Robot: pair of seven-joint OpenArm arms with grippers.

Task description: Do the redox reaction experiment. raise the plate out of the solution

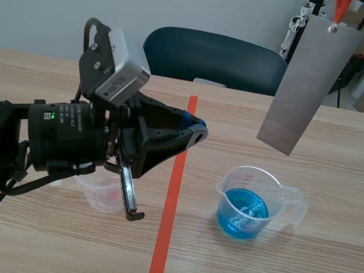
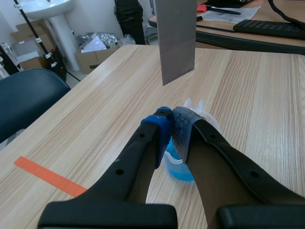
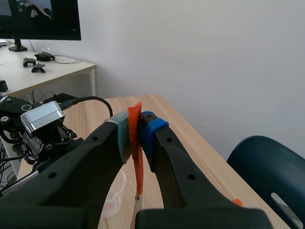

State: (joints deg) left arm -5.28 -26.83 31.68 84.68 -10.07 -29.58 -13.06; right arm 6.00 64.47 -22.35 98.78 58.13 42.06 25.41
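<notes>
Your right claw (image 3: 137,125) clenches the orange tab (image 3: 138,167); the plate (image 1: 307,87) hangs clear above the blue cup (image 1: 247,206). Left claw (image 2: 171,121) clenched empty, small cup (image 1: 103,197) under its arm.

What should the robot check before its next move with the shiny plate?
1. The plate is out of the blue liquid: ok, it hangs above the beaker.
2. The right gripper is shut on the orange tab: ok.
3. The beaker stands upright: ok.
4. The left gripper is apart from the plate: ok, shut on nothing.
5. No drops on the plate: cannot tell.
</notes>
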